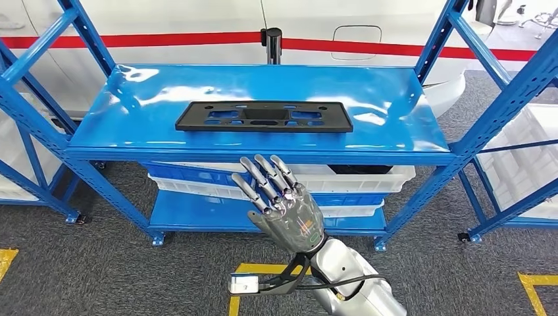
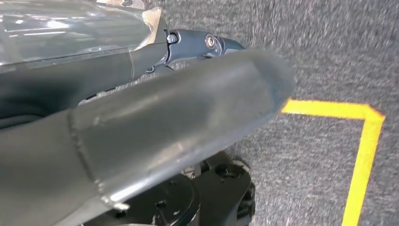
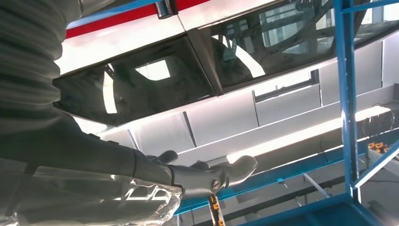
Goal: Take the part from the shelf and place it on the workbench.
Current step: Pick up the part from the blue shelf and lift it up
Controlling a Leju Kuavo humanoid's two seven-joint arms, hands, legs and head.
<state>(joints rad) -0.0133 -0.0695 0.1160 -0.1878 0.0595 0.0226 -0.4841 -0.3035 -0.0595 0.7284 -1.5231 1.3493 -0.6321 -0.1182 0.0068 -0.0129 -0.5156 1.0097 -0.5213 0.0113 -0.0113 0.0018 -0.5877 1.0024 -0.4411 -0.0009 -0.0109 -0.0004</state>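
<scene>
The part (image 1: pixel 263 116), a flat black rectangular frame with cut-outs, lies on the top board of the blue shelf (image 1: pixel 395 99), near the middle. My right hand (image 1: pixel 283 201) is raised in front of the shelf's front edge, below and short of the part, with its fingers spread and nothing in it. In the right wrist view the fingers (image 3: pixel 211 176) point right, below the car windows. My left hand (image 2: pixel 155 117) hangs over the grey floor, its thumb and a dark finger stretched out, holding nothing.
White bins (image 1: pixel 368 179) sit on the shelf's lower level. More blue racks stand at the left (image 1: pixel 26 99) and right (image 1: pixel 526 151). Behind the shelf are a white car, a red barrier belt and a black post (image 1: pixel 271 43). Yellow lines (image 1: pixel 536 289) mark the carpet.
</scene>
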